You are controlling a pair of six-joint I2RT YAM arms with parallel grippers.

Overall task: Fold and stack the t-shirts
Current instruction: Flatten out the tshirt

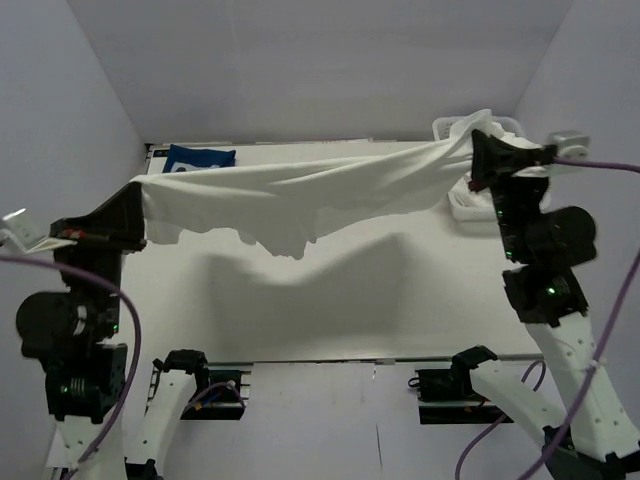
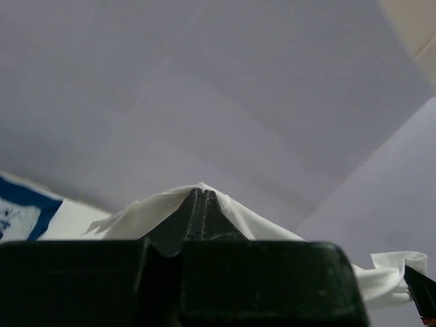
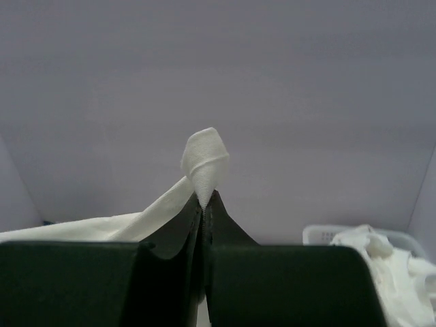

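Observation:
The white t-shirt (image 1: 300, 195) hangs stretched in the air between my two grippers, well above the table, its lower edge sagging in the middle. My left gripper (image 1: 138, 212) is shut on its left end; the cloth (image 2: 146, 211) drapes over the closed tips (image 2: 199, 194). My right gripper (image 1: 478, 150) is shut on its right end; a twisted tuft of cloth (image 3: 204, 160) sticks up from the closed tips (image 3: 206, 197). The navy blue t-shirt (image 1: 198, 158) with white print lies at the table's far left and shows at the left edge of the left wrist view (image 2: 17, 208).
A white bin (image 1: 470, 200) holding more white cloth stands at the far right of the table, behind my right gripper; it also shows in the right wrist view (image 3: 381, 255). White walls enclose the table on the left, back and right.

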